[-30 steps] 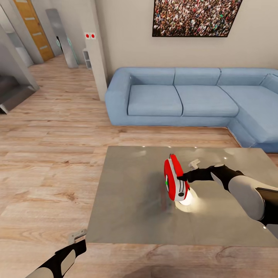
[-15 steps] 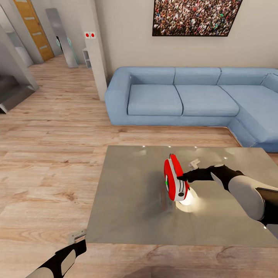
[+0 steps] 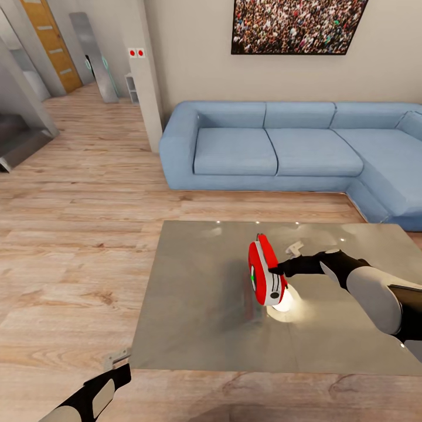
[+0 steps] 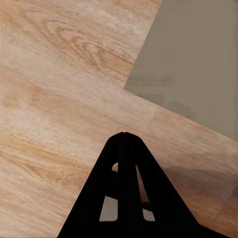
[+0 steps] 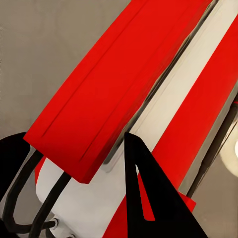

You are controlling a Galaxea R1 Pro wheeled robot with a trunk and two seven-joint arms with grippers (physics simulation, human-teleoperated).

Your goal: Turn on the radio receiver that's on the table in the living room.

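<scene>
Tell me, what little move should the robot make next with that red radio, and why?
Probably a slight move of the right gripper to the left, keeping hold of the radio. Its fingers are apart, gripping the radio between them, the radio is held tilted above the table, and a green light glows on its dial. I cannot tell whether a finger already presses a switch, so only a gentle nudge seems wise. The left gripper hangs idle over the floor.

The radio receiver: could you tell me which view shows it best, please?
The head view: the whole radio receiver is held above the table by the right gripper. The right wrist view shows a close-up of its red-and-white body; the left wrist view shows floor and table corner.
</scene>
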